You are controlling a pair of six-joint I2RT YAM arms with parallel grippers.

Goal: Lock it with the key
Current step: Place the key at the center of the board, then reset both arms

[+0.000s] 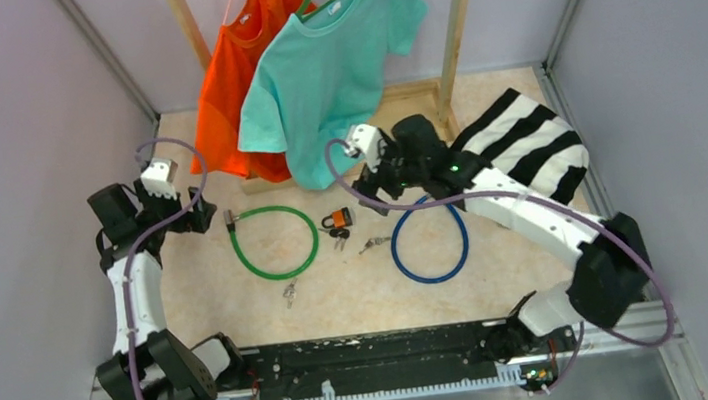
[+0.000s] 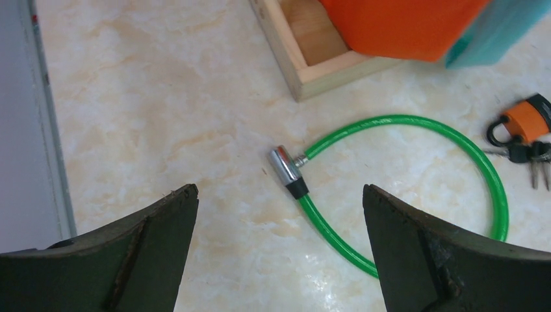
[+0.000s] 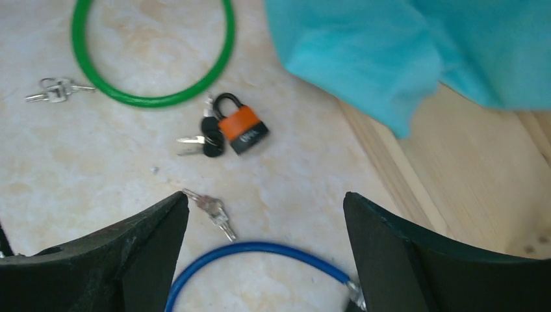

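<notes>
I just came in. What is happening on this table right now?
The job is locking with a key, but neither gripper holds anything yet. The left gripper hangs open above the metal end of the green cable lock. The right gripper, open too, hovers over the orange padlock, a loose key set and the blue cable lock.

Both the left arm [image 1: 139, 295] and the right arm [image 1: 522, 209] are built of smooth white shell links between bulky matte-black joint housings, and each carries a small white camera block [image 1: 159, 175] at the wrist. A grey-purple cable [image 1: 128, 306] loops loosely along each arm (a tiny green light [image 1: 454, 166] glows on the right one's black forearm housing). The left gripper [image 2: 280, 188] and right gripper [image 3: 265, 195] have dark, wedge-shaped fingers [image 2: 136, 253] that broaden toward the base, with scuffed, worn edges.
</notes>
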